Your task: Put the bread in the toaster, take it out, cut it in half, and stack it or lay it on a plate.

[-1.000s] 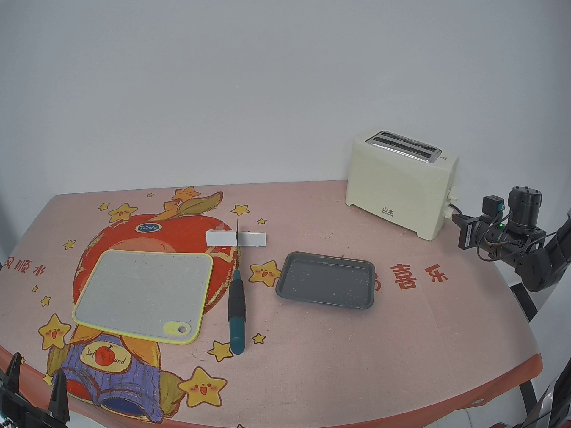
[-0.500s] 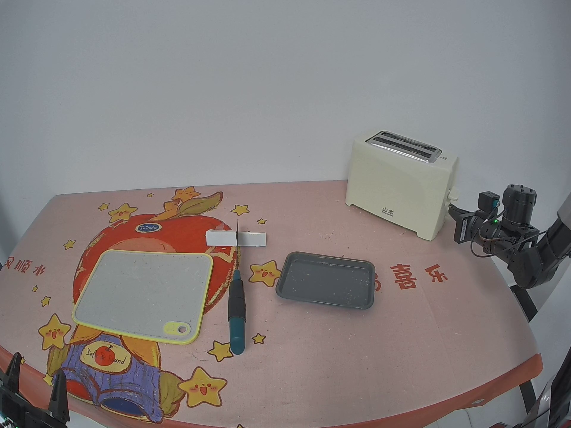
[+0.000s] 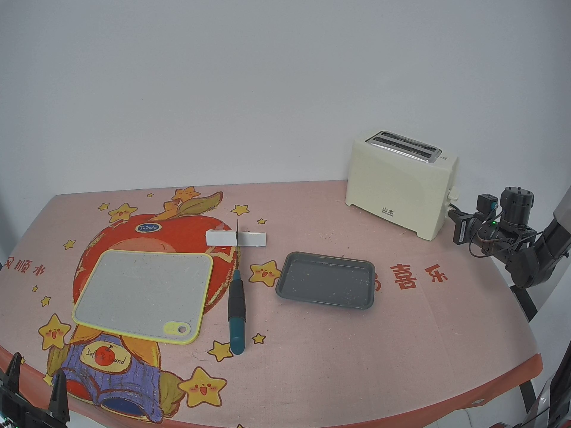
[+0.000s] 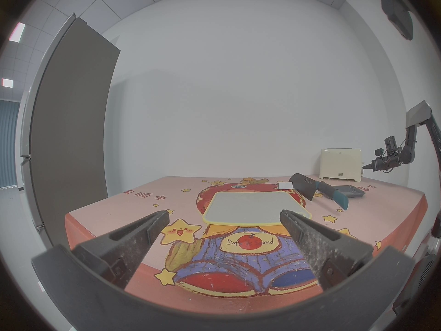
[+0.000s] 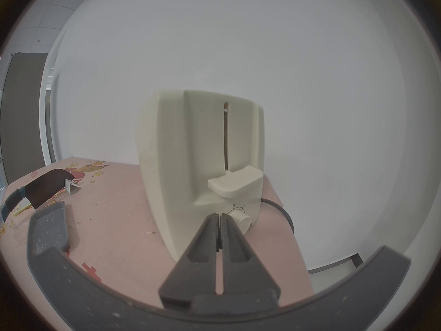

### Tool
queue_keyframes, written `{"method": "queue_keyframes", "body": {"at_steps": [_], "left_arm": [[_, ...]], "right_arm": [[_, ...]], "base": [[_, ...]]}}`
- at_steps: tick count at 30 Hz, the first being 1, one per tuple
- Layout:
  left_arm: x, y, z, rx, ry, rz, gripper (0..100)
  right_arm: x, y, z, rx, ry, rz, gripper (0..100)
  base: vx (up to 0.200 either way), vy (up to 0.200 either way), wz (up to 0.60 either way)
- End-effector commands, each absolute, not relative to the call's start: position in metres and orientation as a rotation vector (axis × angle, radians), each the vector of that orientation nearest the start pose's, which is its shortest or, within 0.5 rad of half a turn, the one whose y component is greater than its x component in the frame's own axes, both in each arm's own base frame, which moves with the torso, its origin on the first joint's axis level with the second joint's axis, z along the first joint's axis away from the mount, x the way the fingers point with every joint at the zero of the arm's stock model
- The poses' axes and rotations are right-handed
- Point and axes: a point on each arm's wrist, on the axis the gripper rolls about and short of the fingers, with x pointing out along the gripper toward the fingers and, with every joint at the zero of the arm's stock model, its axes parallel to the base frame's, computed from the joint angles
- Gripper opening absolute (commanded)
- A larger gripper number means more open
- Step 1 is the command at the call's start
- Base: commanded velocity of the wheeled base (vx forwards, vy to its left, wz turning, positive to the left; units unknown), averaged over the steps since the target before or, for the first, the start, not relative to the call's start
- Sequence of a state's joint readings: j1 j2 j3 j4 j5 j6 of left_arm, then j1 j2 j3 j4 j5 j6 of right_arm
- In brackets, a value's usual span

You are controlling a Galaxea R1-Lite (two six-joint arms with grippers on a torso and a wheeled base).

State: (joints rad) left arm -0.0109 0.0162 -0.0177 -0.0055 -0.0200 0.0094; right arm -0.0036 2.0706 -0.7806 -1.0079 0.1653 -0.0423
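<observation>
Toaster [image 3: 401,182]: small dark label [image 3: 388,211] | right claw [image 5: 219,217]: closed, near lever [image 5: 235,180]

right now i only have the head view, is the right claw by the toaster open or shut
Observer: Shut. The right wrist view shows the right claw with its fingers pressed together and nothing between them.
Operator: wheres the lever
Observer: The lever sits low in its slot on the toaster, above the claw's tips with a gap showing.
Operator: and the left claw
Observer: The left claw is open, hanging off the near edge of the table and facing the board.
</observation>
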Motion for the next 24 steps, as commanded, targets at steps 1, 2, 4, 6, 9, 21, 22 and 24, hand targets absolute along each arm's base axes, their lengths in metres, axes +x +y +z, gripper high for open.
{"method": "queue_keyframes", "body": {"at_steps": [1, 2, 4, 6, 9, 21, 22, 24], "left_arm": [[-0.0228, -0.0002, 0.0761, 0.009, -0.006, -0.031, 100], [-0.0228, -0.0002, 0.0761, 0.009, -0.006, -0.031, 100], [-0.0228, -0.0002, 0.0761, 0.009, -0.006, -0.031, 100], [-0.0228, -0.0002, 0.0761, 0.009, -0.006, -0.031, 100], [-0.0228, -0.0002, 0.0761, 0.009, -0.006, -0.031, 100], [-0.0228, -0.0002, 0.0761, 0.009, -0.006, -0.031, 100], [-0.0228, -0.0002, 0.0761, 0.009, -0.006, -0.031, 100], [-0.0228, -0.0002, 0.0761, 0.009, -0.006, -0.031, 100]], "right_arm": [[0.3633, 0.0004, 0.086, -0.017, 0.284, 0.162, 0], [0.3629, 0.0009, 0.0864, -0.018, 0.283, 0.163, 0], [0.3624, 0.0009, 0.0857, -0.017, 0.286, 0.163, 0], [0.3619, 0.0009, 0.0858, -0.017, 0.287, 0.163, 0], [0.3617, 0.0015, 0.0856, -0.018, 0.287, 0.165, 0], [0.3608, 0.0032, 0.0839, -0.019, 0.293, 0.169, 0], [0.3608, 0.0037, 0.0839, -0.019, 0.293, 0.171, 0], [0.3608, 0.0037, 0.0839, -0.019, 0.293, 0.171, 0]], "base": [[0.0, 0.0, 0.0], [0.0, 0.0, 0.0], [0.0, 0.0, 0.0], [0.0, 0.0, 0.0], [0.0, 0.0, 0.0], [0.0, 0.0, 0.0], [0.0, 0.0, 0.0], [0.0, 0.0, 0.0]]}}
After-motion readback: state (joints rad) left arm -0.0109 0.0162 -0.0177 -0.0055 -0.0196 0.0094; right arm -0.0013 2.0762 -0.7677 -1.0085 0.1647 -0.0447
